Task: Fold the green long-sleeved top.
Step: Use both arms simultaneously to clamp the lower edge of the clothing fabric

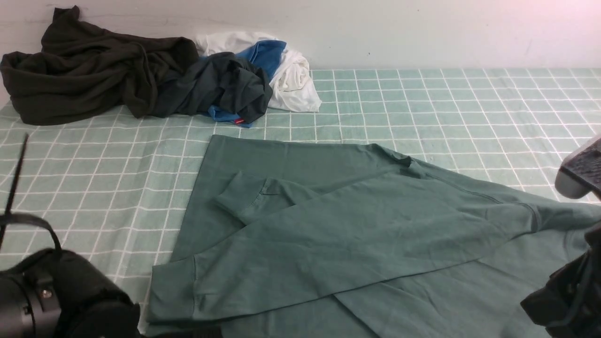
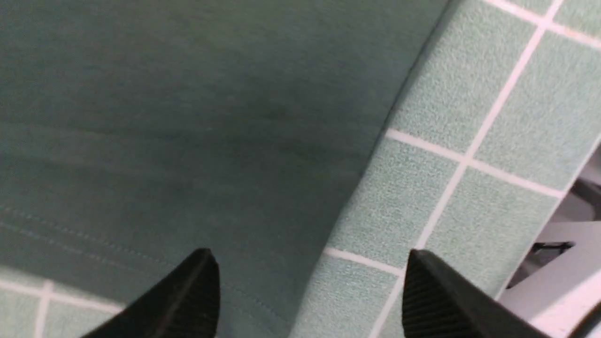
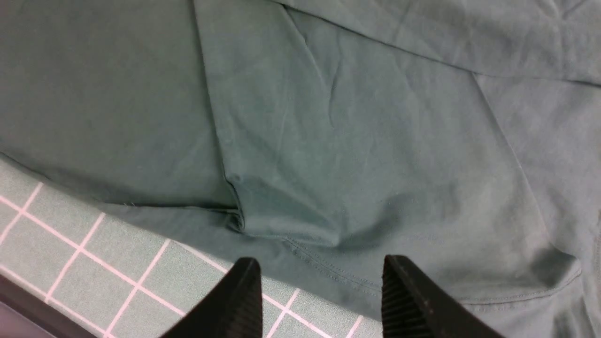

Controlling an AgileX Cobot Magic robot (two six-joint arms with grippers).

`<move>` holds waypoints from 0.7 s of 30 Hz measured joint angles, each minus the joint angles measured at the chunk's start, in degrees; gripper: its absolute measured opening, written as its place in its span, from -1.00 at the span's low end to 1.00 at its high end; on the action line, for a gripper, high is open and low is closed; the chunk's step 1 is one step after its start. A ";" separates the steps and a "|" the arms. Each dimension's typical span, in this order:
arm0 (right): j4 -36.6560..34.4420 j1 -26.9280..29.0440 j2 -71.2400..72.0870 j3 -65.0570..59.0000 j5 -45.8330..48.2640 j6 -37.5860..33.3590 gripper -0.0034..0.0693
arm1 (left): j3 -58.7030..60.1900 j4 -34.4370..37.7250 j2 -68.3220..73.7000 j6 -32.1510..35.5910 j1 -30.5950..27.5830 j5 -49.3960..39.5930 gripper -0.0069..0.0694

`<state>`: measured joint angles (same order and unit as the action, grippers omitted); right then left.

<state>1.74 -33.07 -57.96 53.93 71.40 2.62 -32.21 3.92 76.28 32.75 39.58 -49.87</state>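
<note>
The green long-sleeved top (image 1: pixel 328 225) lies flat on the checked green cloth (image 1: pixel 422 103), with both sleeves folded across its body; one cuff (image 1: pixel 173 288) rests near the front left. In the left wrist view, my left gripper (image 2: pixel 310 256) is open just above the top's side edge (image 2: pixel 164 117), one finger over the fabric and one over the cloth, holding nothing. My right gripper (image 3: pixel 319 259) hangs open over the stitched hem of the top (image 3: pixel 352 141), with nothing between its fingers. In the front view only the arms' dark bodies show, at the bottom left (image 1: pixel 56 300) and bottom right (image 1: pixel 568 295).
A pile of clothes lies at the back left against the wall: a dark olive-black garment (image 1: pixel 84 70), a charcoal garment (image 1: pixel 225 89) and white and blue pieces (image 1: pixel 291 75). A grey and black part (image 1: pixel 580 173) juts in at the right edge. The table's edge (image 2: pixel 554 244) is close to my left gripper.
</note>
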 joint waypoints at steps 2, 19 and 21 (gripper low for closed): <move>0.10 0.00 0.00 0.05 0.00 -0.07 0.02 | 2.21 -1.24 0.00 0.54 0.58 3.20 0.45; 0.95 0.00 0.00 0.05 -0.60 -0.96 0.02 | 2.31 -5.07 4.89 0.06 1.16 6.99 -0.09; 1.39 0.00 0.00 0.05 -0.47 -0.96 0.02 | 1.09 -5.07 4.89 -0.82 1.16 5.92 -0.33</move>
<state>3.14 -33.07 -57.96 53.98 70.93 1.66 -31.12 -1.15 81.17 31.93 40.74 -43.95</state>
